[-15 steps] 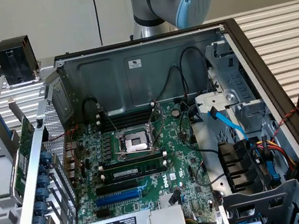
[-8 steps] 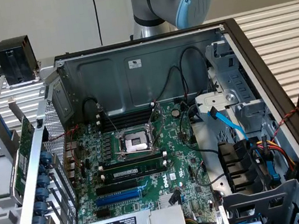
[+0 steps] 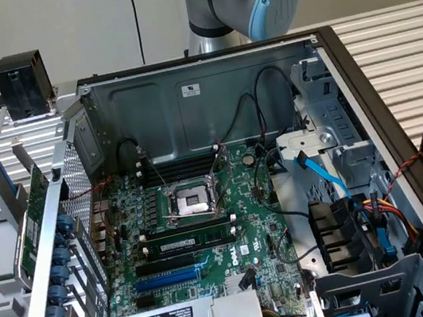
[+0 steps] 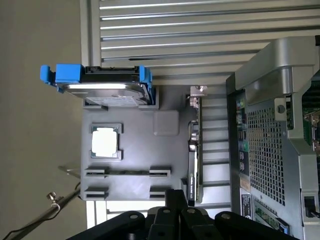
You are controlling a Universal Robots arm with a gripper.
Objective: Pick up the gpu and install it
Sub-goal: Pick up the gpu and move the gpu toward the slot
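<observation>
Slatted metal table [image 3: 394,41] sitting before a plain wall [image 3: 37,25]
Soft, even light is falling across the ribbed silver tabletop, its parallel slats catching pale highlights. The beige wall is rising bare behind it, with 1 thin black cable [image 3: 135,18] hanging straight down its face. In the wrist view a dull beige surface [image 4: 35,150] is lying beyond the table's edge.

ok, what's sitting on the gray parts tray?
A hard drive in a blue caddy, a CPU chip, and the gpu standing on edge at one side. One pair of slot brackets holds a RAM stick, the other looks empty. The gripper covers part of the tray.
</observation>
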